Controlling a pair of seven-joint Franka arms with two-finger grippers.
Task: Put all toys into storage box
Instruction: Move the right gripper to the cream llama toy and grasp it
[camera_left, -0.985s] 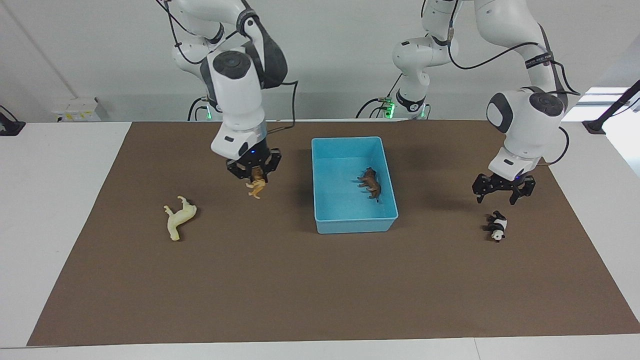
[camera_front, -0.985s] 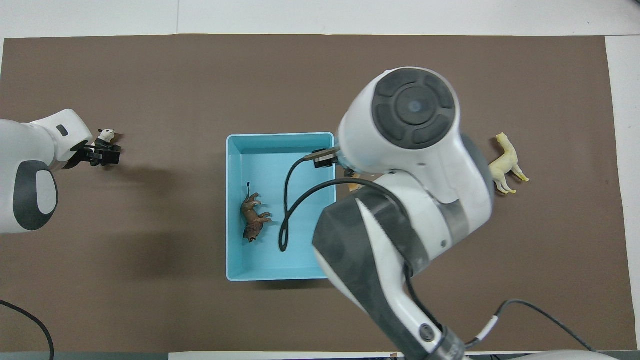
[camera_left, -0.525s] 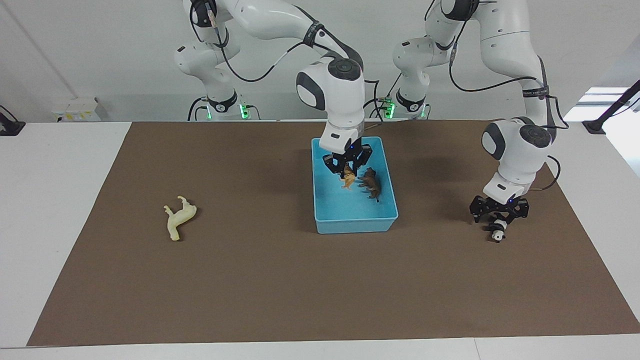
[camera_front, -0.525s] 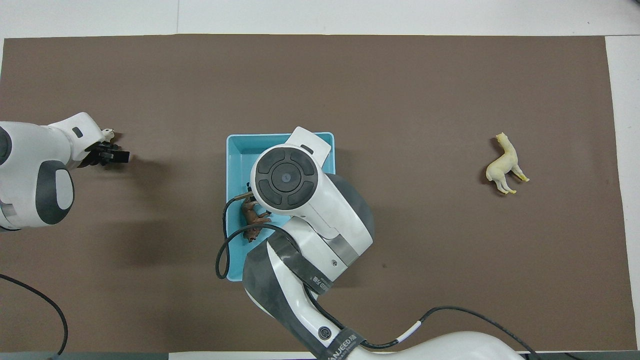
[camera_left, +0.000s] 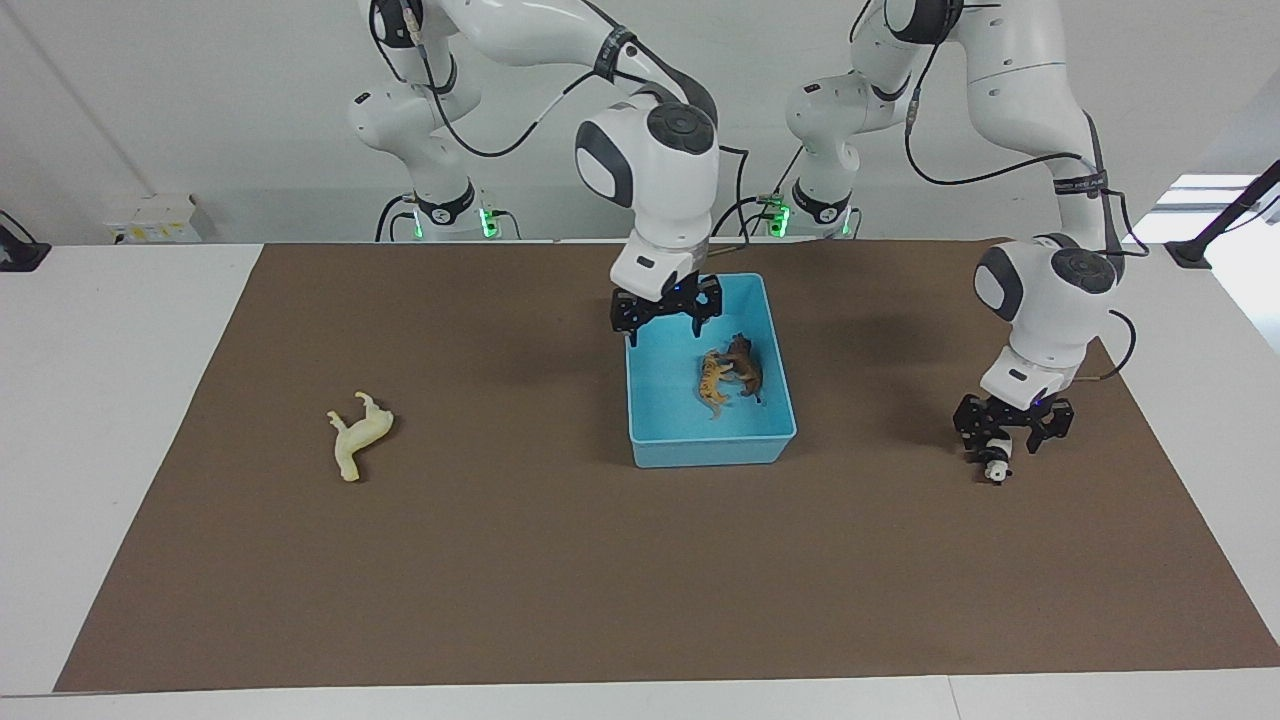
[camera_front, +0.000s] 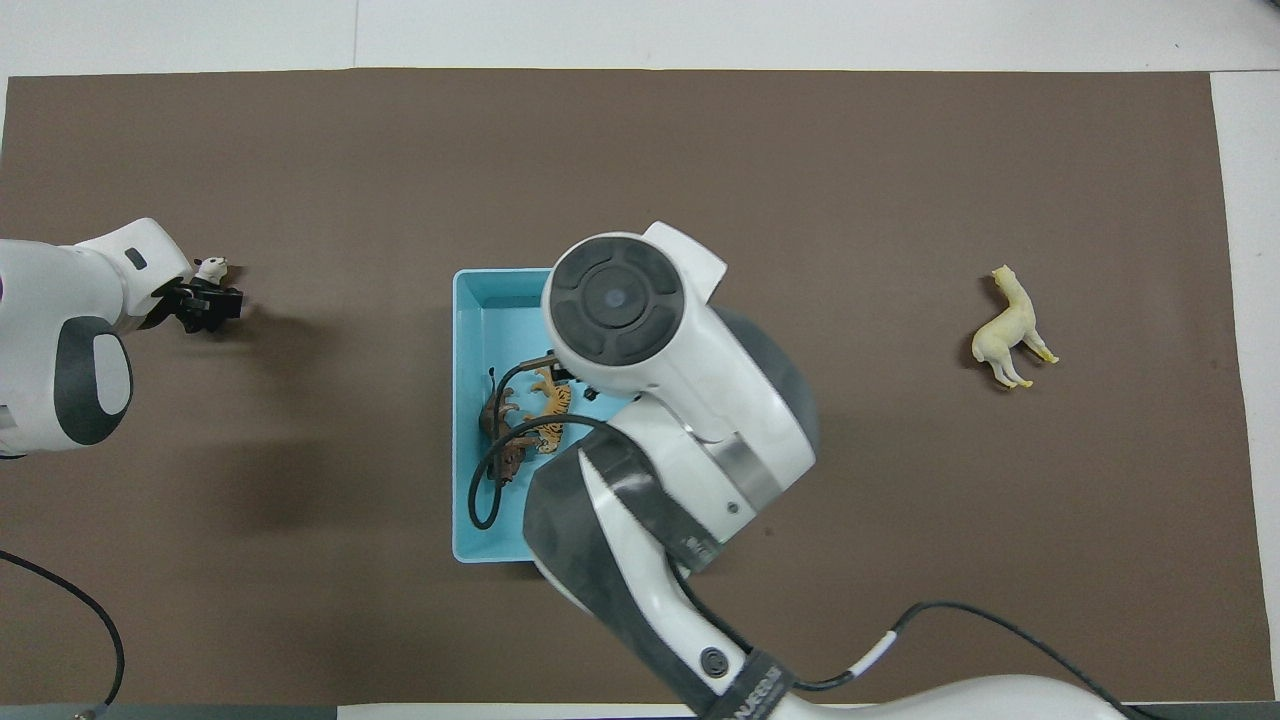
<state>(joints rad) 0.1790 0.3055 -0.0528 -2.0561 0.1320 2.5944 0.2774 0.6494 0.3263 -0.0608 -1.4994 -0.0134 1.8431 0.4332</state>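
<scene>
The light blue storage box (camera_left: 700, 452) (camera_front: 500, 298) stands mid-table. In it the orange tiger (camera_left: 712, 385) (camera_front: 549, 408) lies against the brown lion (camera_left: 746, 364) (camera_front: 499, 432). My right gripper (camera_left: 666, 318) hangs open and empty high above the middle of the box; its own arm hides it in the overhead view. My left gripper (camera_left: 1006, 440) (camera_front: 206, 300) is open and low over the black-and-white panda (camera_left: 995, 468) (camera_front: 211, 268), its fingers straddling it on the mat. The cream horse (camera_left: 356, 438) (camera_front: 1008, 330) lies on its side toward the right arm's end.
A brown mat (camera_left: 560, 580) covers most of the white table (camera_left: 110, 400). A black cable (camera_front: 487, 490) from the right arm loops over the box in the overhead view.
My right gripper carried the tiger over the box, opened and let it drop beside the lion, then rose a little. My left gripper came down over the panda.
</scene>
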